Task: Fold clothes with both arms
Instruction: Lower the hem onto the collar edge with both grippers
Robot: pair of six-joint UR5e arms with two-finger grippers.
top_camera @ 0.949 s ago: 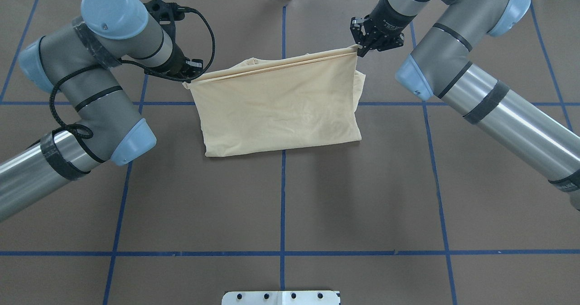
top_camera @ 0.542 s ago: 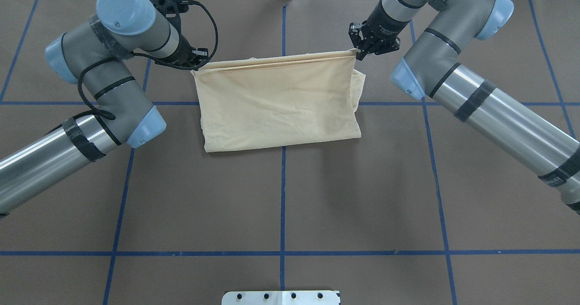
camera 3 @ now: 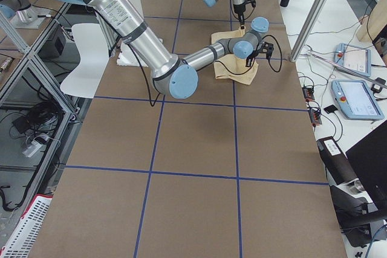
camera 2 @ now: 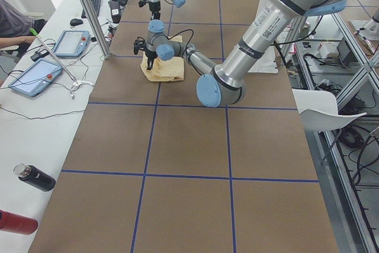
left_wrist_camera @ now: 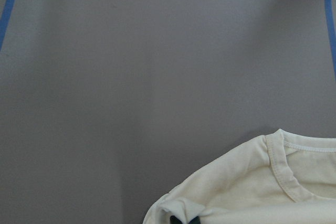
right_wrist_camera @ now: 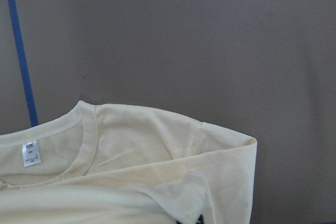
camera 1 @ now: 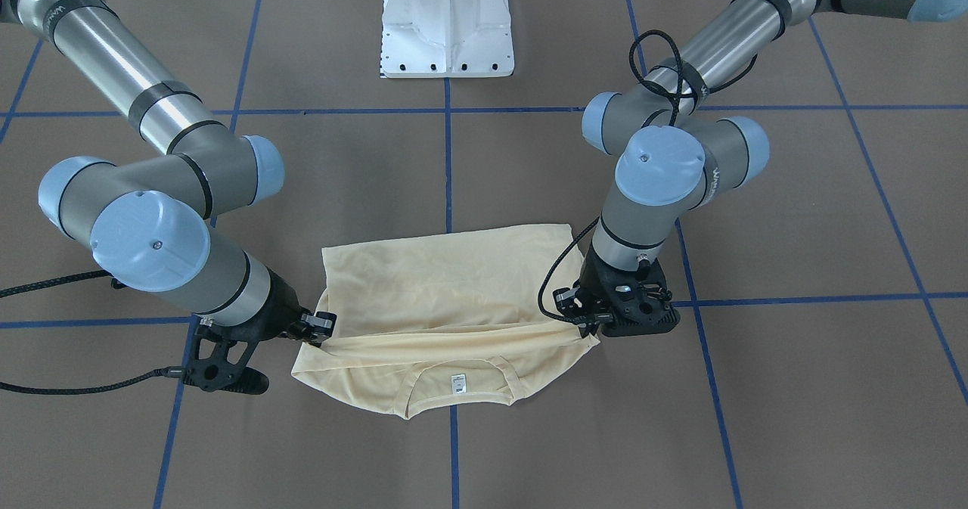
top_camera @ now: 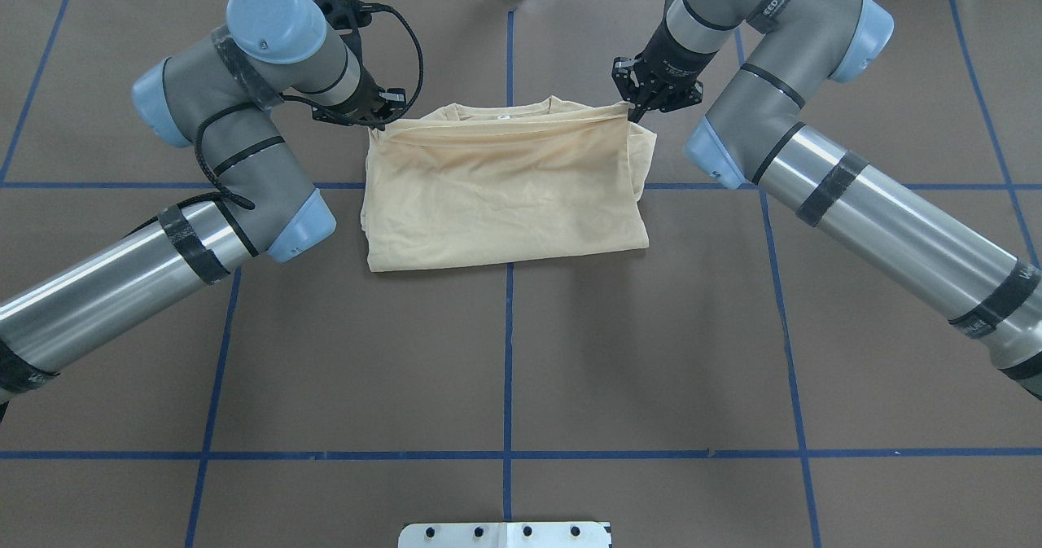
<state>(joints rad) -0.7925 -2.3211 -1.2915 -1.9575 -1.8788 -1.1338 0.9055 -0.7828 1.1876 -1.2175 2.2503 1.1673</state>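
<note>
Brown table [top_camera: 505, 352] | left gripper [top_camera: 378, 116], right gripper [top_camera: 633, 108] pinching T-shirt [top_camera: 505, 198] | fold carried farther forward

Bright even light; faint soft shadow beside T-shirt [top_camera: 505, 198]; wrist views clear.

- Pale cream-yellow T-shirt [top_camera: 505, 198]: soft matt cloth, lightly creased.
- Brown table cover [top_camera: 505, 352]: matt, smooth, paper-like.
- Grey left arm [top_camera: 106, 287] and right arm [top_camera: 895, 218]: shiny metal tubes, smooth light blue plastic caps [top_camera: 275, 9].

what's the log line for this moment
left gripper: shut on T-shirt | right gripper: shut on T-shirt | folded edge near collar
</note>
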